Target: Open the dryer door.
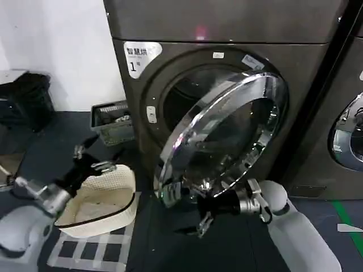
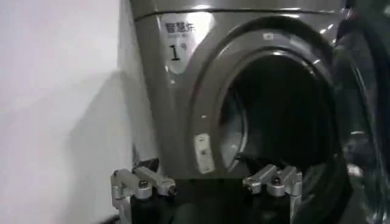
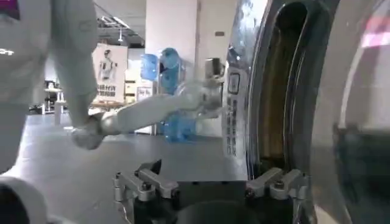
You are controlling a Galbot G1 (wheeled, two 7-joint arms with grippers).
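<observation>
Right end effector (image 1: 205, 222) hung low in front of the dryer (image 1: 227, 34) in the head view, just below the bottom edge of the door (image 1: 221, 136), with its fingers spread and nothing between them. The door stood swung partly out from the drum opening (image 1: 184, 93), hinged on the right side, its chrome ring facing forward and down. A white label (image 1: 139, 56) marked "1" sat at the upper left corner of the machine's front. Left end effector (image 1: 91, 158) hovered to the left of the dryer, over a cream basket (image 1: 105, 198) on the floor (image 1: 170, 249), fingers apart and empty. A grey crate (image 1: 113, 122) stood on the floor beside the dryer's left side, and a neighbouring machine (image 1: 349, 136) showed at the right edge.

From the left wrist, the left end effector (image 2: 207, 185) showed two metal fingertips (image 2: 143, 185) set wide apart, pointing at the dark drum opening (image 2: 274, 115); the door (image 2: 365, 109) stood ajar at the edge beyond it, and the label (image 2: 180, 39) was near the dryer's upper corner.

From the right wrist, the right end effector (image 3: 210, 182) was released, its fingertips (image 3: 277, 182) close to the door's (image 3: 286, 85) rim, which was seen edge-on. The left arm (image 3: 146, 112) reached across the room behind it.
</observation>
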